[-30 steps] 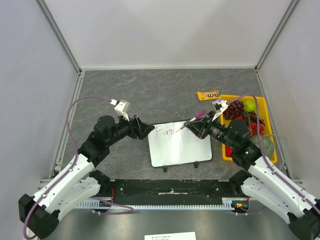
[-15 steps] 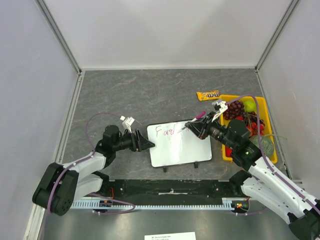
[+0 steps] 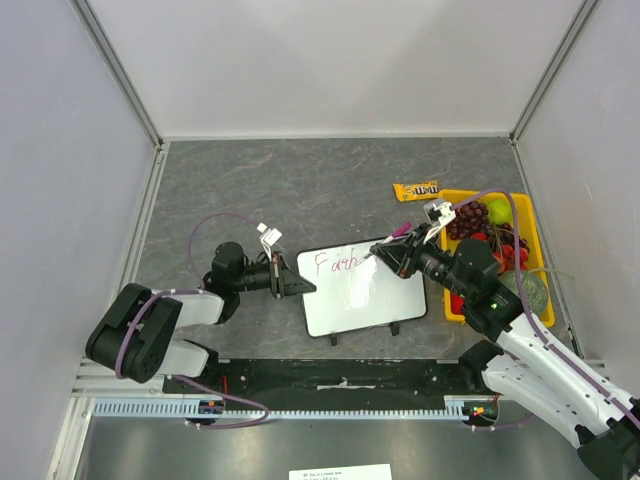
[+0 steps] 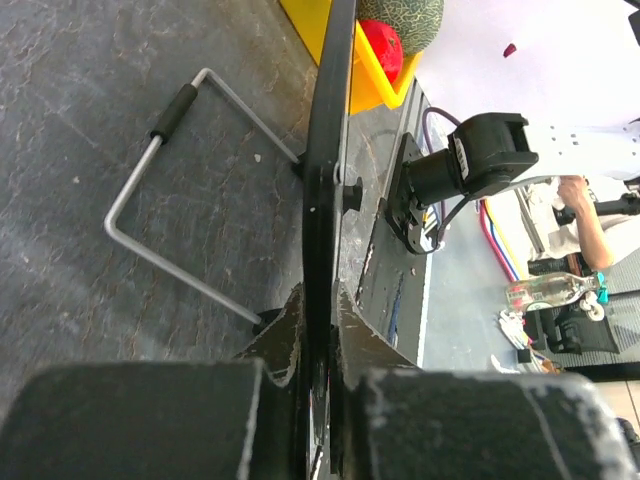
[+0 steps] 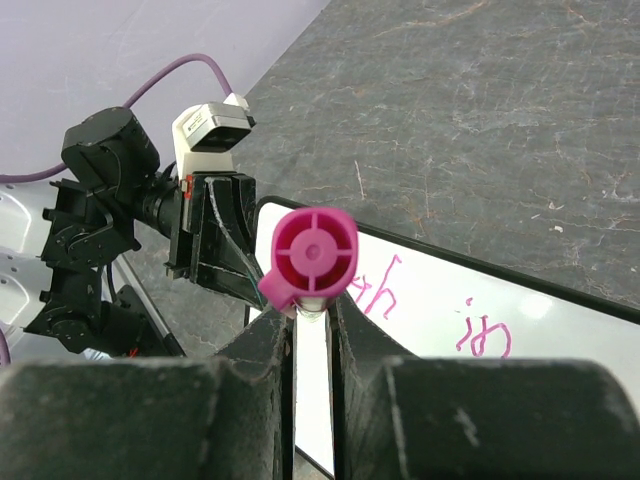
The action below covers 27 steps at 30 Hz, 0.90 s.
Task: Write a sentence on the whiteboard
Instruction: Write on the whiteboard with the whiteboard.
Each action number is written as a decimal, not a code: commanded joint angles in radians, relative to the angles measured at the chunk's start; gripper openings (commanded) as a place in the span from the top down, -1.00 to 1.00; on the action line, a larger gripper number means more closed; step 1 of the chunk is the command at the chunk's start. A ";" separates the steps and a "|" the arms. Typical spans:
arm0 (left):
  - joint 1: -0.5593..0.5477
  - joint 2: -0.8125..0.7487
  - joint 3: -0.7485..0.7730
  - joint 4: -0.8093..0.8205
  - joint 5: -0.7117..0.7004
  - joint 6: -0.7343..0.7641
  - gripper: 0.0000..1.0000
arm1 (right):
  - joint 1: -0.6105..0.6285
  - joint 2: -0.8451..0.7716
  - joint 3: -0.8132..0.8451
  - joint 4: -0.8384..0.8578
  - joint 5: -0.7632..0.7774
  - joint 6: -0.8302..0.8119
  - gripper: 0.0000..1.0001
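The whiteboard [image 3: 365,295] lies on the table between the two arms, its black frame edge-on in the left wrist view [image 4: 325,190]. My left gripper [image 3: 304,286] is shut on the board's left edge [image 4: 322,305]. The sentence [image 3: 335,263] is pink lettering at the board's top left; its letters [image 5: 484,336] also show in the right wrist view. My right gripper [image 3: 386,252] is shut on a pink marker [image 5: 310,254], which points down at the whiteboard [image 5: 440,300] just right of the lettering.
A yellow tray [image 3: 453,195] of fruit stands at the right, close to my right arm. An M&M's packet [image 3: 415,189] lies just left of the tray's back corner. A wire stand [image 4: 165,200] shows under the board. Grey walls close in the table on three sides.
My left arm has drawn back and low, and its gripper has gone from open to shut on the board's left edge. The board has shifted slightly and the lettering has grown.
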 commanded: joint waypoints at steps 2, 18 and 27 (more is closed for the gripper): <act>-0.035 0.044 0.039 -0.016 -0.016 0.104 0.96 | 0.000 0.011 0.013 0.011 0.010 -0.025 1.00; -0.086 -0.037 0.054 -0.268 -0.078 0.211 0.96 | 0.000 0.003 -0.001 -0.004 0.038 -0.057 1.00; -0.087 -0.040 0.053 -0.293 -0.101 0.213 0.96 | 0.043 0.045 0.030 0.003 0.082 -0.090 1.00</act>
